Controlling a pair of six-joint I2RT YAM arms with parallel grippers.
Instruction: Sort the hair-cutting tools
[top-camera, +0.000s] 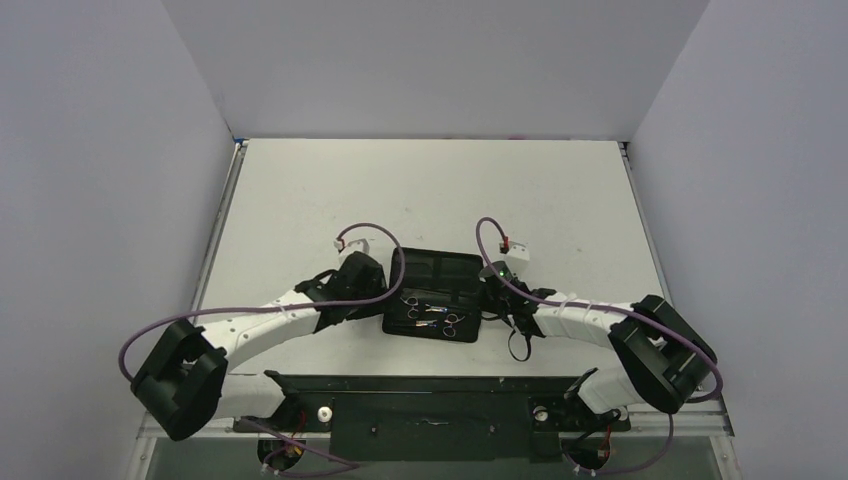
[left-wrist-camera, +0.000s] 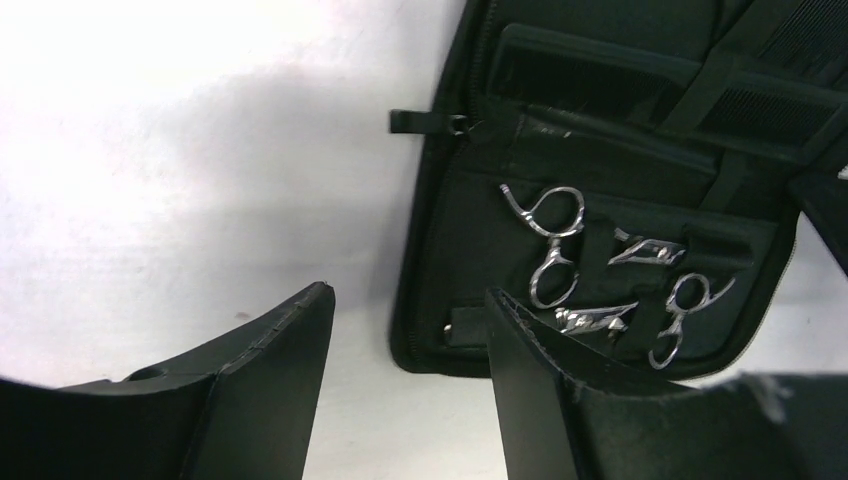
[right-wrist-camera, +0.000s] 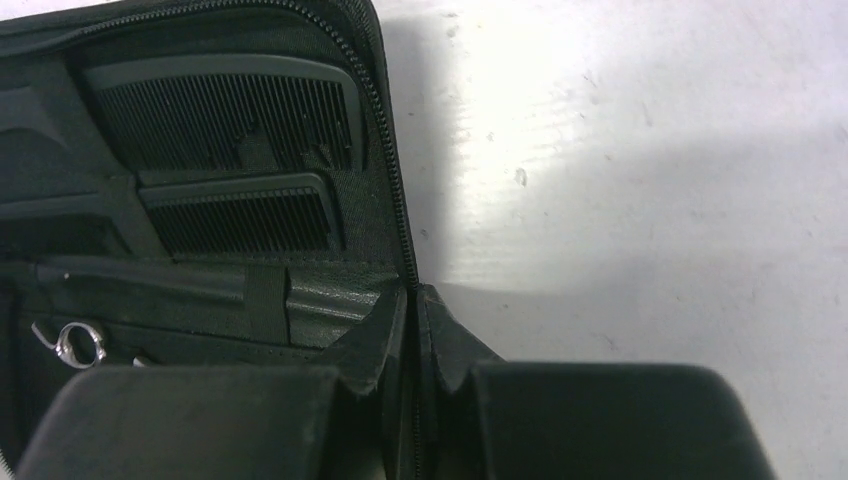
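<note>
A black zip case (top-camera: 440, 256) lies open on the table between my arms. Two pairs of silver scissors (top-camera: 430, 312) are strapped into its near half; the left wrist view shows one pair (left-wrist-camera: 555, 245) and the other pair (left-wrist-camera: 680, 310). Black combs (right-wrist-camera: 225, 110) sit in pockets of the far half, with a slim black handle (right-wrist-camera: 140, 278) under a strap below them. My left gripper (left-wrist-camera: 408, 292) is open, straddling the case's left edge (left-wrist-camera: 425, 250) without touching it. My right gripper (right-wrist-camera: 415, 300) is shut on the case's right zipper rim (right-wrist-camera: 385, 150).
The white table (top-camera: 430, 190) stretches behind the case to grey walls. A black base plate (top-camera: 430, 410) runs along the near edge between the arm mounts. A zip pull (left-wrist-camera: 425, 122) sticks out from the case's left side.
</note>
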